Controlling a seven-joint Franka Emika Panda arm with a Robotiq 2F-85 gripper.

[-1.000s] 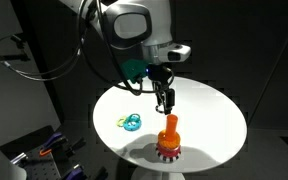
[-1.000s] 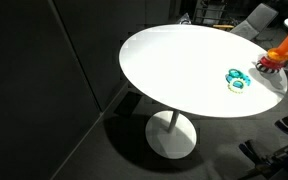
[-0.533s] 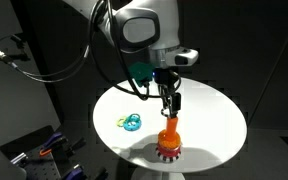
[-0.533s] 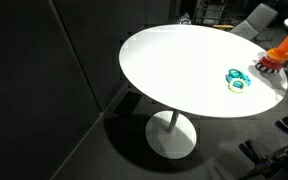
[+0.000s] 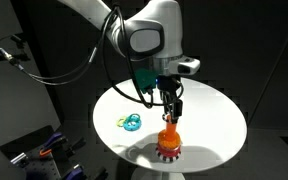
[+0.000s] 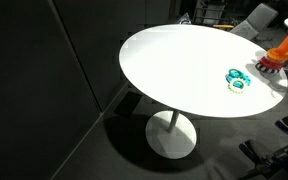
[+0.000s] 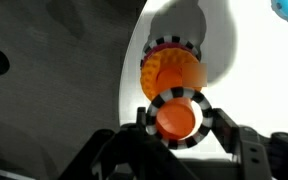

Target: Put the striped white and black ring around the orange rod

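In the wrist view my gripper (image 7: 176, 120) is shut on the striped white and black ring (image 7: 152, 104), held flat between the fingers. The orange rod's knob (image 7: 176, 119) shows through the ring's hole, with its toothed red base (image 7: 172, 45) beyond. In an exterior view the gripper (image 5: 170, 112) hangs right above the orange rod (image 5: 169, 135) at the white table's near side. The rod also shows at the edge of an exterior view (image 6: 284, 48); the gripper is partly in that view.
A teal ring (image 5: 133, 123) and a yellow ring (image 5: 123, 122) lie together on the round white table (image 5: 209, 110), left of the rod. They also show in an exterior view (image 6: 235, 80). The surroundings are dark, with cables and equipment at the left.
My gripper has moved right and down with the striped ring, from beside the rod to directly over its knob.
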